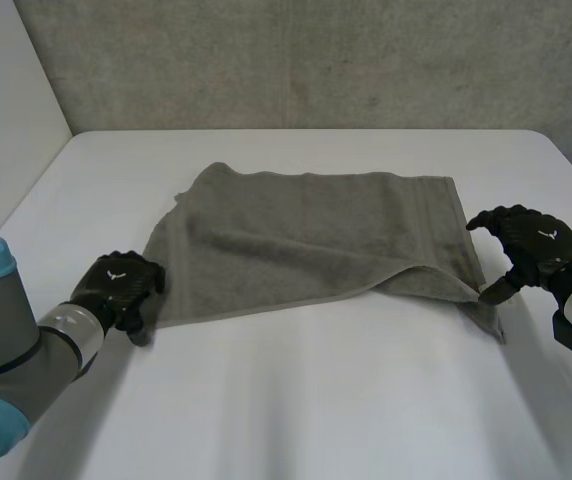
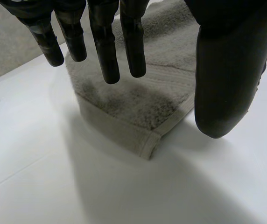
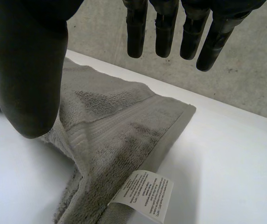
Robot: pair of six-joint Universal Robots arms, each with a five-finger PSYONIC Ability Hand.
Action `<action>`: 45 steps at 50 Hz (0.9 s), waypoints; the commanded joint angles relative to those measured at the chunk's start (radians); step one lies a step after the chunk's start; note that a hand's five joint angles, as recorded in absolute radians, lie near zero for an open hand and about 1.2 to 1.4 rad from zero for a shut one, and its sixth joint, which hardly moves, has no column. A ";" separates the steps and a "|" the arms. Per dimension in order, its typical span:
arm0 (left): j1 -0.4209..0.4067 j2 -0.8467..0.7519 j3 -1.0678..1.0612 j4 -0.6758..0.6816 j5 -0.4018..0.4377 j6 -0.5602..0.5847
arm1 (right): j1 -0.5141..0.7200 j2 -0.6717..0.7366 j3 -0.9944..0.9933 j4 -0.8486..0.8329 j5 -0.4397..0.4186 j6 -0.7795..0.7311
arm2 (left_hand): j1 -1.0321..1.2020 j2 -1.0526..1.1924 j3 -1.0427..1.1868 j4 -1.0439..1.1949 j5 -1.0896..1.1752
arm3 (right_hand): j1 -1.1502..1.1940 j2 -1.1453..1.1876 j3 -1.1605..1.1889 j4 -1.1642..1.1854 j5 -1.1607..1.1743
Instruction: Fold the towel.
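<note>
Towel (image 1: 316,240) lies spread wide in the middle of the white surface (image 1: 296,400). At its near right end a lower layer pokes out from under the upper one. Your left hand (image 1: 118,285) is at the near left corner and your right hand (image 1: 531,245) is at the near right one. On both, the fingers are straight and spread away from the thumb, holding nothing.

To do this step well, I judge you should pinch each corner close to the hem and close both hands together. Then lift evenly, so the near edge comes up straight on its way to the far edge. The right end looks skewed, so gather both layers there or the edges will not meet.

The head view gives you the whole outline, with a hand at each end of the near edge. The left wrist view adds that the hemmed corner (image 2: 148,142) lies flat on the surface, in the gap below the fingers (image 2: 106,56) and thumb (image 2: 222,93). The right wrist view shows a white label (image 3: 145,192) at the hem and a ridged band (image 3: 84,135) beside that hand's thumb (image 3: 28,84).
</note>
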 commanded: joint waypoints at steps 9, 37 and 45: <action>0.030 -0.013 0.020 0.002 -0.001 0.000 | 0.001 0.000 0.000 0.000 -0.002 0.000 | 0.092 0.099 -0.043 -0.050 0.130 | -0.082 -0.079 -0.007 -0.060 -0.024; 0.033 -0.094 0.061 -0.003 0.001 0.003 | 0.002 0.002 0.000 0.000 -0.017 0.000 | 0.365 0.372 -0.043 -0.050 0.403 | -0.082 -0.079 -0.007 -0.060 -0.024; 0.032 -0.108 0.072 -0.001 0.002 0.001 | -0.001 0.002 0.000 0.000 -0.024 0.000 | 0.820 0.826 -0.043 -0.050 0.858 | -0.082 -0.079 -0.007 -0.060 -0.024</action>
